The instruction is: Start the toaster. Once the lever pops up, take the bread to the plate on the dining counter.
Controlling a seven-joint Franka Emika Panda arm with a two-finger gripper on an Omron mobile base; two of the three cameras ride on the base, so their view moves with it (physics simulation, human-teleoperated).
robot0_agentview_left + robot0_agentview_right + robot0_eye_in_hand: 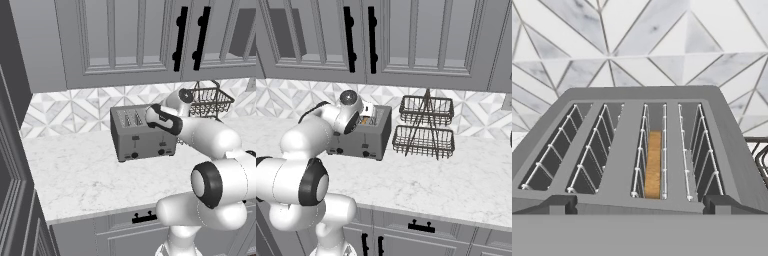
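While the open tool [640, 202] hovers above the toaster [142, 132], one bread [654, 165] slice sits in its third slot — a two-tier wire basket [425, 126] stands beside it on the surface [85, 175].

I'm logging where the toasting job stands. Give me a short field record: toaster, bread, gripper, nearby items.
toaster: boxy grey metal four-slot toaster on the white marble worktop, against the tiled backsplash
bread: tan slice of bread standing on edge, sunk in the third slot from the left in the hand view
gripper: two-finger gripper open, just above the toaster's near edge, holding nothing
nearby: dark two-tier wire basket beside the toaster
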